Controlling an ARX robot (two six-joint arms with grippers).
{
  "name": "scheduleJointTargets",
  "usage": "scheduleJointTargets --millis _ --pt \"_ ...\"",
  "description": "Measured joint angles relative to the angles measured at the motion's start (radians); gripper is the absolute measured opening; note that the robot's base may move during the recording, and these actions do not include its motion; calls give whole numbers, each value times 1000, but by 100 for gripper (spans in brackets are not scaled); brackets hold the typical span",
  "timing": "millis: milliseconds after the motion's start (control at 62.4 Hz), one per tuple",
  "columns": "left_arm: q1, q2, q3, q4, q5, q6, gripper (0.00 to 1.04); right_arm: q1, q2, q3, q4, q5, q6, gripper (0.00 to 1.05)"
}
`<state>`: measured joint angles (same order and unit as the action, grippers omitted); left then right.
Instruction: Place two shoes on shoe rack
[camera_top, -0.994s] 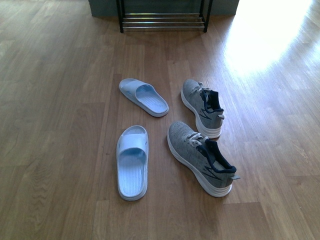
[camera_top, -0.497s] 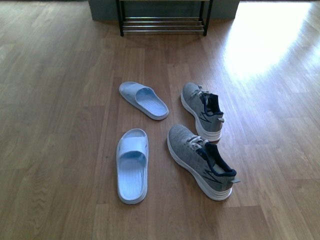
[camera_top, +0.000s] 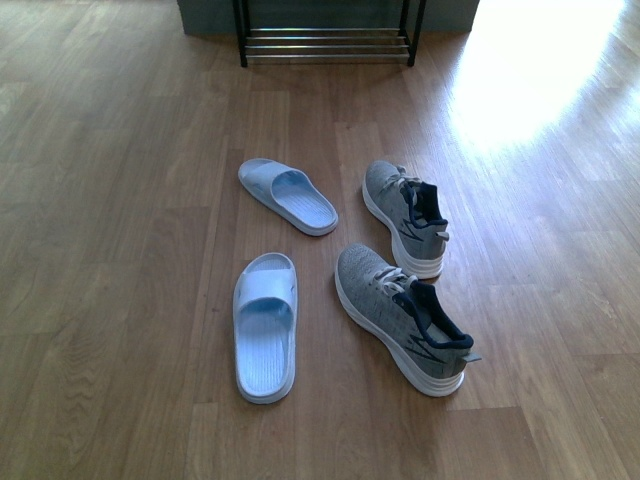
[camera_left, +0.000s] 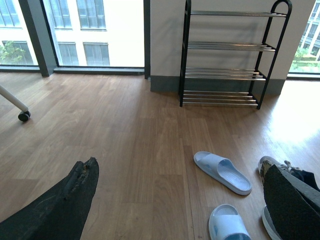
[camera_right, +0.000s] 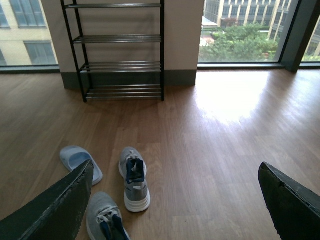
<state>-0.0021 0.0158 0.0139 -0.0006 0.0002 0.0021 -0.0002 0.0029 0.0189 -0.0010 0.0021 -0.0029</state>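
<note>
Since neither arm shows in the front view, the risks have to be judged from how the shoes lie. The near grey knit sneaker with white sole and navy collar (camera_top: 402, 318) sits just beside the far grey knit sneaker (camera_top: 405, 217) at its twelve o'clock, so a grasp on one may nudge the other. The near pale blue rubber slide (camera_top: 266, 326) lies at its nine o'clock and the far pale blue rubber slide (camera_top: 288, 196) at eleven, turned slantwise. The black-framed shoe rack with chrome rods (camera_top: 325, 45) stands well apart at twelve o'clock. That probably means a long carry, and a loosely pinched shoe could slip out. Smooth rods might also let a badly set shoe tip.

From the left wrist, the left gripper (camera_left: 180, 170) is spread wide and holds nothing. One finger (camera_left: 292, 205) hides part of a sneaker, which could spoil the aim. No shoe sits on the rack's visible tiers.

From the right wrist, the right gripper (camera_right: 176, 167) likewise gapes, holding nothing, above the floor near the sneakers.

The glossy brown wood-plank floor (camera_top: 120, 250) carries a sunlit glare patch (camera_top: 530, 70) at one o'clock, which may wash out detail. Tall dark-framed windows (camera_left: 95, 30) flank the pale wall behind the rack, and a small black caster wheel (camera_left: 22, 116) stands off to one side.
</note>
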Motion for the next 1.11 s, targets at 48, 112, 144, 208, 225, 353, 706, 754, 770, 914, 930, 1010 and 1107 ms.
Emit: scheduleJointTargets --millis 48,112,144,208,225,353,706,754,770,914,930,1010,1107 --pt "0 0 0 0 0 0 95 0 0 0 0 0 0 96" --pt "0 0 0 0 -3 0 95 0 0 0 0 -4 0 96" --pt "0 0 0 0 -3 0 95 0 0 0 0 -4 0 96" --pt "0 0 0 0 -3 0 95 0 0 0 0 -3 0 96" --pt "0 0 0 0 -3 0 95 0 0 0 0 -3 0 96" --pt "0 0 0 0 -3 0 95 0 0 0 0 -3 0 96" --pt "0 0 0 0 0 0 95 0 0 0 0 0 0 96" --pt "0 0 0 0 1 0 95 0 0 0 0 1 0 96" --pt "0 0 0 0 0 0 95 0 0 0 0 1 0 96" --pt "0 0 0 0 0 0 95 0 0 0 0 1 0 96" --pt "0 0 0 0 0 0 95 0 2 0 0 1 0 96" --pt "0 0 0 0 0 0 95 0 1 0 0 0 0 96" --pt "0 0 0 0 0 0 95 0 1 0 0 0 0 96"
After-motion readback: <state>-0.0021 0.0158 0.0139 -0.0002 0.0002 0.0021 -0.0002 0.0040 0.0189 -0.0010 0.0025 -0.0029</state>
